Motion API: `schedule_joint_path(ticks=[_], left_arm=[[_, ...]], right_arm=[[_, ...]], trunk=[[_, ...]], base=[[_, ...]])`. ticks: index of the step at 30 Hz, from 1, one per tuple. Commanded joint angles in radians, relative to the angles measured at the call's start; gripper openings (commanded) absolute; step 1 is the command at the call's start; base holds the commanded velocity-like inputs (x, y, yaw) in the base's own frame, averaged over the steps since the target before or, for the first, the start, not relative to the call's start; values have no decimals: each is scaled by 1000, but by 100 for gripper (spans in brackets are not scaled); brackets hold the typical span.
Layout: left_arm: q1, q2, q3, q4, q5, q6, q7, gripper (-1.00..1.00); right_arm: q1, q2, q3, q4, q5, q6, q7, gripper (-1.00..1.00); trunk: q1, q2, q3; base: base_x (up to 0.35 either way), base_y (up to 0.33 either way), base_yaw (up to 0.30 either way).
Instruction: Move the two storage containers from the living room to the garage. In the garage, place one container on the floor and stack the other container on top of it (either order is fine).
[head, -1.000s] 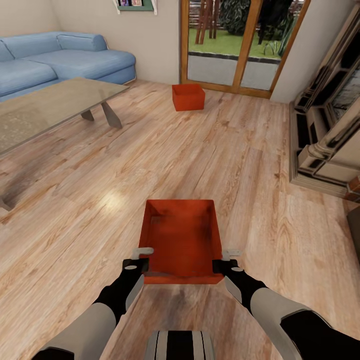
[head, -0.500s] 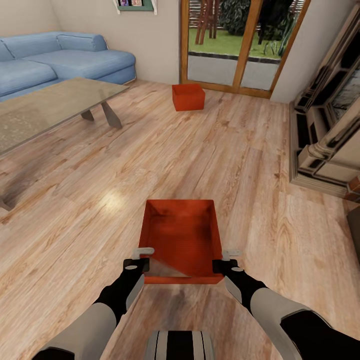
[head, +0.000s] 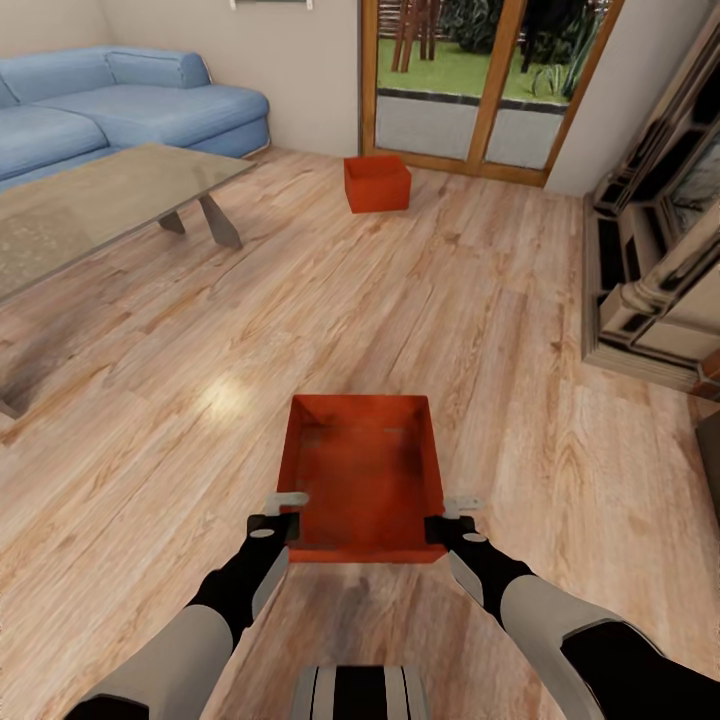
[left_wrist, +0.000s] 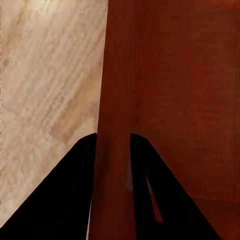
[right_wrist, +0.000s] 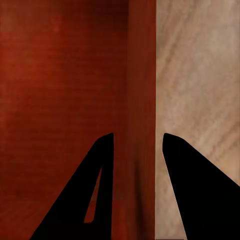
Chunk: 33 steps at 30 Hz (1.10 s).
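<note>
Two grippers clamped on one bin (head: 365, 475) low in the frame's centre: left gripper (head: 283, 524) astride its left wall, right gripper (head: 447, 528) astride its right. Second bin (head: 377, 184) at upper centre, by the glass doors (head: 480, 90). Carrying step in hand; next, probably hauling toward the garage, keeping level.

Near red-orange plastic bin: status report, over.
Left gripper and right gripper each straddle a side wall of the near red-orange plastic bin. Second red-orange bin sits by the wood-framed glass doors. Glass-topped coffee table off left.
</note>
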Motion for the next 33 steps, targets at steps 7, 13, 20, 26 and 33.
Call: schedule_joint_path(ticks=[7,13,20,26,33], left_arm=[[1,5,-11,6,8,24,39,-100],[1,5,-11,5,8,24,39,-100],[1,5,-11,5,8,24,39,-100],[0,5,-11,5,8,24,39,-100],[0,5,-11,5,8,24,41,-100]], right_arm=[[0,1,12,15,-23,14,-6,-100],[0,1,12,15,-23,14,-6,-100],[0,0,12,15,-23,14,-6,-100],[0,0,11,15,-23,17,-6,-100],[0,-1,11,15,-23,15,-6,-100]], trunk=[[-27,49,21],[-50,91,40],[-77,140,62],[-100,182,81],[-126,231,103]], base=[[0,0,0],[0,0,0],[0,0,0],[0,0,0],[0,0,0]])
